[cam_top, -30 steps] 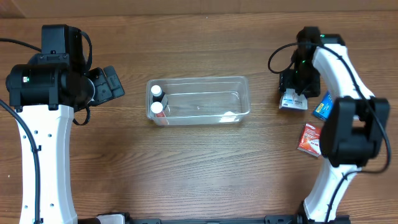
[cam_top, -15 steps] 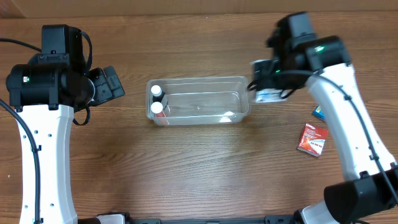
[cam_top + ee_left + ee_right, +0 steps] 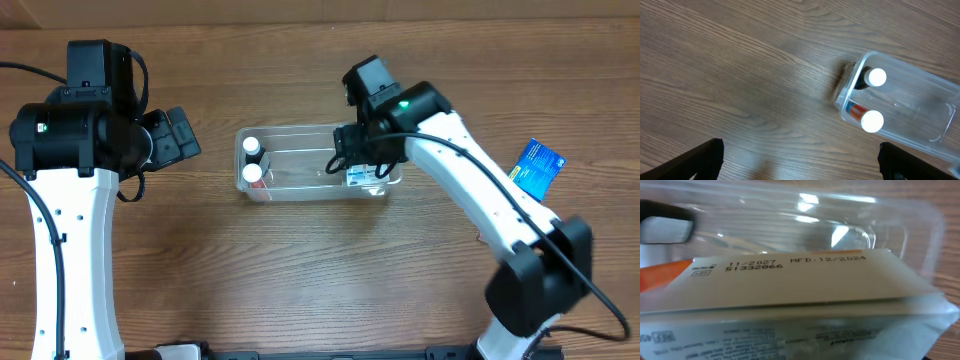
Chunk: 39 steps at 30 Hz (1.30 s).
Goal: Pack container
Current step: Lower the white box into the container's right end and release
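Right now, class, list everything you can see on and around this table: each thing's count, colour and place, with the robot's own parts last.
container: one, clear, table centre.
bottles: two, white caps, upright in the container's left end.
white box: one, white, at the container's right end, gripped by the right arm.
blue box: one, blue, far right, apart from the container.
table: one, brown wood, under everything.
left arm: one, black and white, left of the container, jaws open and empty.
right arm: one, white and black, over the container's right end, jaws shut on the white box.
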Tool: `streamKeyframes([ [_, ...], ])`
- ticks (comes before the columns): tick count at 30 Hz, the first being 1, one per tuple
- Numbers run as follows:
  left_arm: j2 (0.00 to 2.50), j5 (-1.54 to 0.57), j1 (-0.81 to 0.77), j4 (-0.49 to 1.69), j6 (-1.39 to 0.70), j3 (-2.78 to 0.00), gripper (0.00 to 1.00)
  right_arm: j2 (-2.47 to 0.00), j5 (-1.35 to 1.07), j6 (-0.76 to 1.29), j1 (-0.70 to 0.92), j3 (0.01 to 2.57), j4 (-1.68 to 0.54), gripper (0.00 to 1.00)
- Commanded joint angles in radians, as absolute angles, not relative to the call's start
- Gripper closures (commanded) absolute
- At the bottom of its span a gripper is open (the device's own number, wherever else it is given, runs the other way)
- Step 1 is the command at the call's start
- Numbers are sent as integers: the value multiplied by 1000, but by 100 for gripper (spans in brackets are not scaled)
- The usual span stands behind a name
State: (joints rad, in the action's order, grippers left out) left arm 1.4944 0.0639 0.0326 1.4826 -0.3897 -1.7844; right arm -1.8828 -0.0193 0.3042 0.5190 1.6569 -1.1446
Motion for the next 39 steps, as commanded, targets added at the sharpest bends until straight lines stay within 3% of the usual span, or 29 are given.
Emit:
streamKeyframes([
  [1, 1488, 63, 35, 1485, -373, -1773, 0, -1937, 5, 327, 516, 1641, -1128, 24],
  [25, 1488, 89, 35, 1489, -366, -1773, 0, -2009, 116, 311, 515, 1641, -1055, 20],
  [30, 1488, 89, 35, 1489, -366, -1773, 0, -2009, 115, 311, 515, 1641, -1056, 4],
  [39, 1488, 89, 35, 1493, -366, -1773, 0, -1945, 116, 313, 516, 1666, -1084, 0],
])
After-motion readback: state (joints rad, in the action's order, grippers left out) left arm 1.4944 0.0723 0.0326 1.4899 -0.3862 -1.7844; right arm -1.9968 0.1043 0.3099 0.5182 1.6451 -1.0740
